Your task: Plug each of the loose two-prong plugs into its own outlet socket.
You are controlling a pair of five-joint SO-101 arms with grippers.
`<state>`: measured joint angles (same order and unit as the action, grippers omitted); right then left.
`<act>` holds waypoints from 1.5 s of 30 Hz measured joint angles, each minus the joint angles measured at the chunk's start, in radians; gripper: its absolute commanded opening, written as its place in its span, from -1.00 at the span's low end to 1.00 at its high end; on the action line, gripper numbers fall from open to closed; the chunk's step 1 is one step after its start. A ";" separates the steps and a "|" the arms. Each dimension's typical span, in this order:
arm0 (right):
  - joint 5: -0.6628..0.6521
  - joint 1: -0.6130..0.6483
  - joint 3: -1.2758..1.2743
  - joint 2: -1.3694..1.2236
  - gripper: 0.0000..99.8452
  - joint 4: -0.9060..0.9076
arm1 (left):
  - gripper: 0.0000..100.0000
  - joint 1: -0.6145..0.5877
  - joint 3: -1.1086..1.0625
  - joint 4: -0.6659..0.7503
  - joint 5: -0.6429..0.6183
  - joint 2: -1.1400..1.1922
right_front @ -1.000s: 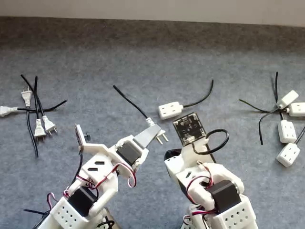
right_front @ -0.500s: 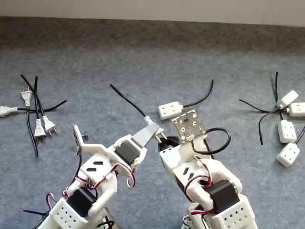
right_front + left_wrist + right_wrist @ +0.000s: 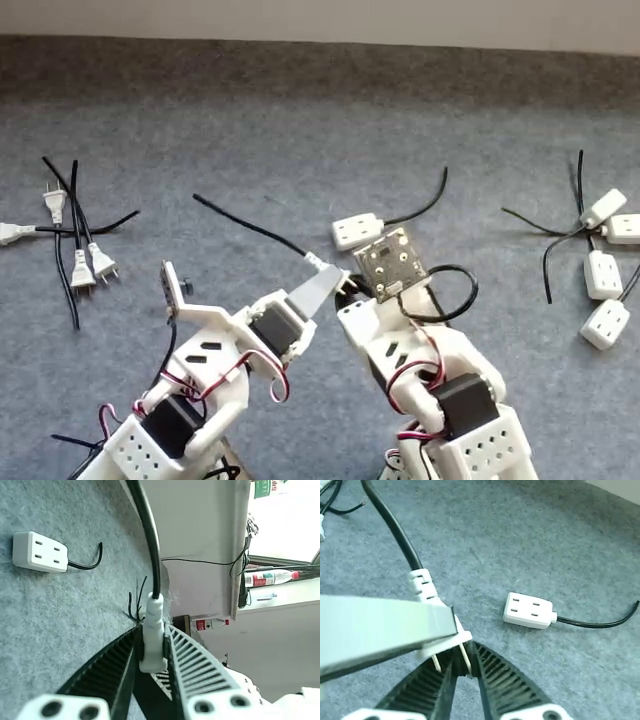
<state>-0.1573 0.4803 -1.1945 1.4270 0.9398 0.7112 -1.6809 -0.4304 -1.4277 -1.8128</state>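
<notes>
While left claw (image 3: pixel 320 288) clamps the plug (image 3: pixel 152 630) by its body above the mat (image 3: pixel 300 120), right claw (image 3: pixel 463 655) is closed empty right by the prongs (image 3: pixel 466 661). Nearest socket (image 3: pixel 356 230) lies flat on the mat just beyond both claws, apart from the plug.

table cover (image 3: pixel 300 110): grey felt-like cloth, matt, fuzzy nap.
plug (image 3: pixel 151 636): white moulded plastic, smooth, slight sheen. prongs (image 3: pixel 465 661): bare metal, dull.
cord (image 3: pixel 149 540): black rubbery jacket, smooth, semi-gloss.
socket block (image 3: pixel 529 611): white plastic, smooth (same finish as the plug).
left gripper (image 3: pixel 152 629) fingers (image 3: pixel 107 675): ribbed plastic, one black, one pale, both matt.
arm shells (image 3: pixel 215 350): white matt plastic.
wires (image 3: pixel 280 385): thin glossy insulation.
</notes>
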 measured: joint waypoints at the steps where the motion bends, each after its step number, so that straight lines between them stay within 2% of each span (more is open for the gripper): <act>1: -0.006 0.000 0.000 -0.015 -0.99 -0.002 | -0.99 0.002 0.000 -0.005 0.000 0.005; 13: -0.018 -0.092 0.034 -0.376 -0.99 -0.178 | -0.99 0.000 -0.003 -0.023 -0.002 0.014; 16: -0.011 -0.140 0.087 -0.457 -0.99 -0.210 | -0.99 0.054 0.003 -0.026 0.000 0.012; 26: -0.011 -0.152 0.143 -0.499 -0.99 -0.226 | -0.99 0.061 0.003 -0.029 -0.002 0.011; 31: -0.011 -0.207 0.143 -0.499 -0.99 -0.163 | -0.99 -0.071 0.003 -0.029 -0.002 0.011; 36: -0.003 -0.356 0.143 -0.516 -0.98 -0.160 | -0.99 -0.284 0.003 0.014 -0.002 0.011; 38: 0.061 -0.408 0.150 -0.537 -0.96 -0.160 | -0.99 -0.356 0.003 0.020 -0.002 0.012; 41: 0.195 -0.488 0.204 -0.617 -0.83 -0.160 | -0.99 -0.422 0.003 0.021 -0.002 0.012; 45: 0.324 -0.514 0.350 -0.824 -0.73 -0.146 | -0.99 -0.460 0.003 0.021 -0.002 0.012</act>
<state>0.1665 -0.0338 -0.8447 0.6030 0.7940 0.2509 -1.6778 -0.4089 -1.4293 -1.8006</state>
